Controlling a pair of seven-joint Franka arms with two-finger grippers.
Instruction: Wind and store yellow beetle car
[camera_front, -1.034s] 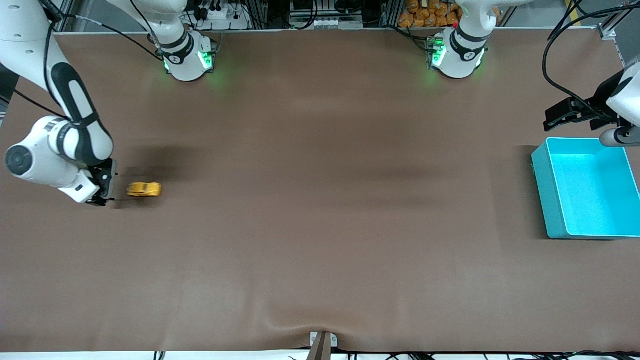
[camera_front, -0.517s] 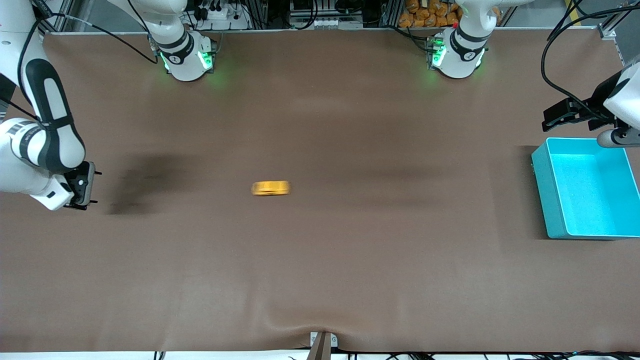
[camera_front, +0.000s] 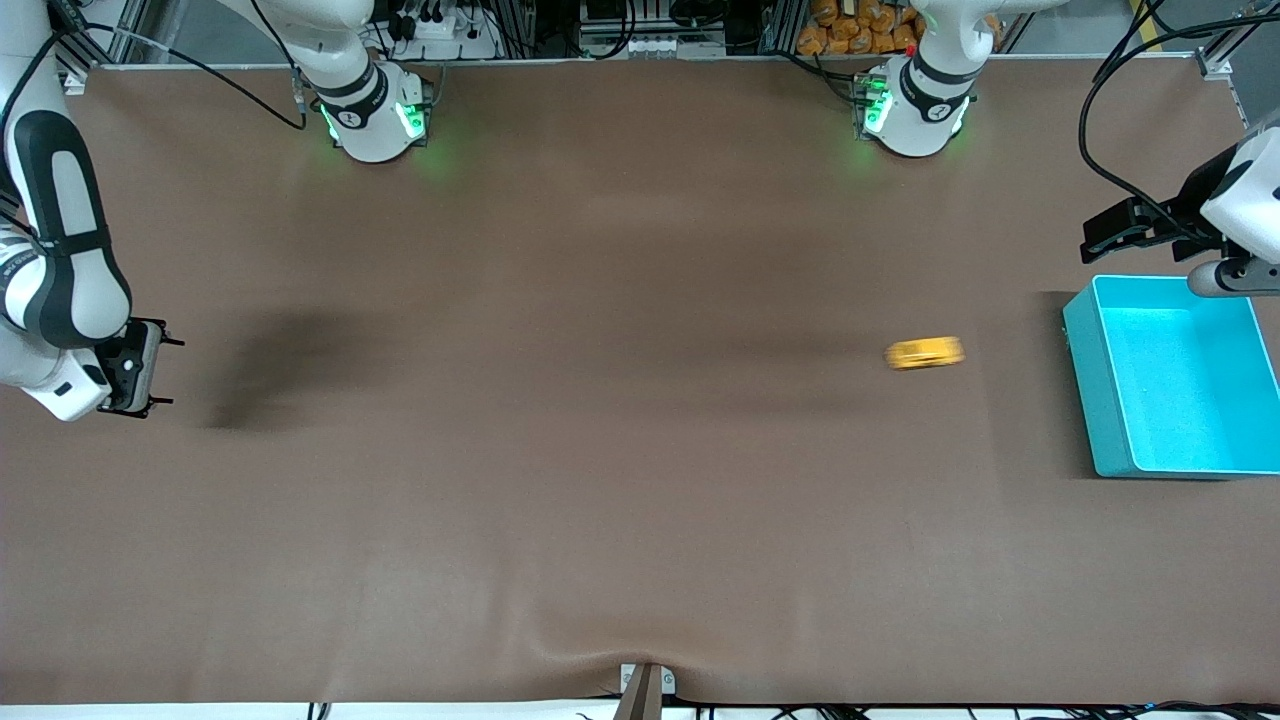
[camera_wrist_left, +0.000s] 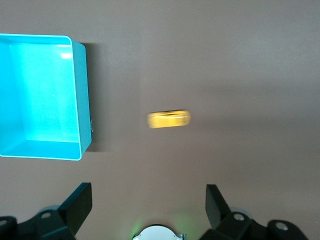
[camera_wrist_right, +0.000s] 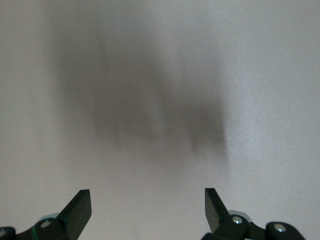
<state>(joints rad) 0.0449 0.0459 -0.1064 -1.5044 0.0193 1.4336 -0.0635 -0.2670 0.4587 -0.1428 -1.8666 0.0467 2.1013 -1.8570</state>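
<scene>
The yellow beetle car (camera_front: 925, 353) is on the brown table, blurred with motion, a short way from the teal bin (camera_front: 1095, 390) at the left arm's end. In the left wrist view the yellow beetle car (camera_wrist_left: 169, 119) lies beside the teal bin (camera_wrist_left: 84, 95). My left gripper (camera_front: 1100, 235) hangs open over the table just beside the bin's rim, nothing between its fingers (camera_wrist_left: 80, 200). My right gripper (camera_front: 172, 372) is open and empty at the right arm's end of the table, over bare mat. The right wrist view holds only the right gripper (camera_wrist_right: 147, 197) and its shadow.
The teal bin is empty inside. A fold in the mat (camera_front: 640, 650) rises at the table edge nearest the front camera, by a small bracket. Both arm bases (camera_front: 375, 115) stand along the table edge farthest from that camera.
The car has rolled from beside my right gripper across the table to near the teal bin. My right arm has drawn back toward its end of the table. The left arm has barely moved.
</scene>
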